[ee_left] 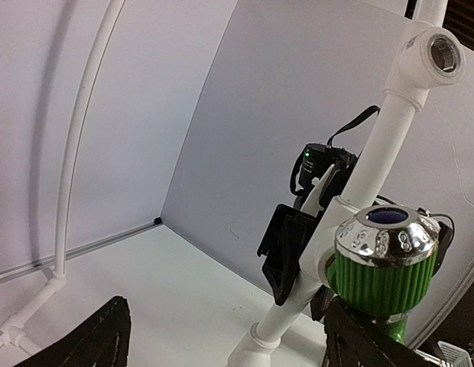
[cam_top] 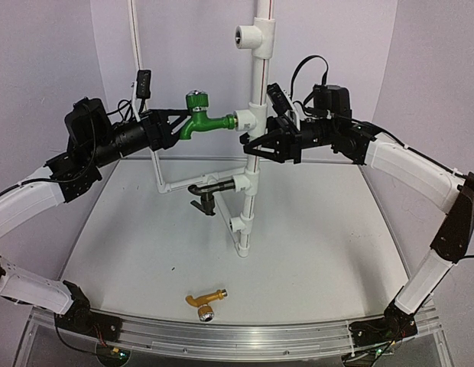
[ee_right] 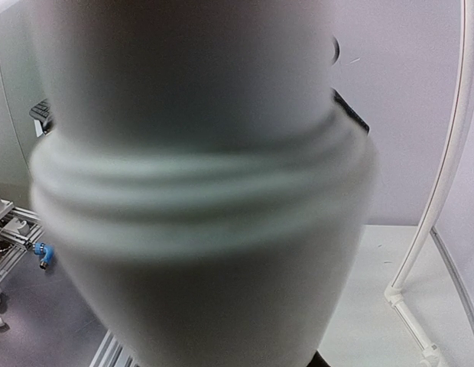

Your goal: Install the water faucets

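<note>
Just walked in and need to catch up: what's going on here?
The arms are fitting taps onto a standing white pipe. The right gripper is clamped on the pipe. The left gripper stands open at the green tap, whose end meets a fitting. A black tap sits lower down; a golden tap lies on the table.

I count three water faucets: one green faucet (cam_top: pixel 197 118), one black faucet (cam_top: pixel 205 195), and one golden-orange faucet (cam_top: pixel 205 301) near the near edge of the table (cam_top: pixel 321 229). One upright white pipe (cam_top: pixel 256 80) carries four tee fittings (cam_top: pixel 256 34) that I can make out.
</note>
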Available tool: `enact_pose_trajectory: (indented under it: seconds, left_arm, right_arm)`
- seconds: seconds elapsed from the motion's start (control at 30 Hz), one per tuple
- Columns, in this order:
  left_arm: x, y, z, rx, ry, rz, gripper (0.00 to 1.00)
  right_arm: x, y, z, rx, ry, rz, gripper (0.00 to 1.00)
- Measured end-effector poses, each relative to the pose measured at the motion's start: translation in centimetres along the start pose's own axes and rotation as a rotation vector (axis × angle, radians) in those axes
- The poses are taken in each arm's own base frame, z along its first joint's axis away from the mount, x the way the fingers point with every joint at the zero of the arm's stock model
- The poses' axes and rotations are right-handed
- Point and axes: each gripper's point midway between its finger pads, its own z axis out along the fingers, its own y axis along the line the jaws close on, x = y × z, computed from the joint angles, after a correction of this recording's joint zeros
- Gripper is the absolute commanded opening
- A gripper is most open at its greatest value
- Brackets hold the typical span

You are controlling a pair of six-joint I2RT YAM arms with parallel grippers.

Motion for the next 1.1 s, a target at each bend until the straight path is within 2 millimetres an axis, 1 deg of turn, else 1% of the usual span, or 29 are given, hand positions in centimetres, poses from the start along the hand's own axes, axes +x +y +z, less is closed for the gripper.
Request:
enact_pose_trajectory:
  seconds: [0.17,0.4,0.6,0.73,1.1]
  left_arm:
    - [0.0,0.1,0.0,-0.002,0.011,0.001,0.91]
    - [-0.2,0.3,0.2,-0.021,0.038,-0.003,0.87]
    - [-1.7,0.4,0.8,-0.046,0.018,0.015,0.86]
    - [-2.0,0.4,1.0,-0.045,0.014,0.018,0.86]
    - [-1.7,-0.8,1.0,0.019,0.038,0.019,0.88]
  right_arm:
    - [0.0,0.1,0.0,-0.003,0.000,-0.001,0.00]
    - [0.0,0.1,-0.1,-0.005,-0.001,0.000,0.00]
    - [0.0,0.1,0.0,-0.006,-0.001,-0.002,0.00]
    - [0.0,0.1,0.0,-0.006,-0.001,-0.003,0.00]
    - [0.0,0.1,0.0,-0.006,0.000,-0.005,0.00]
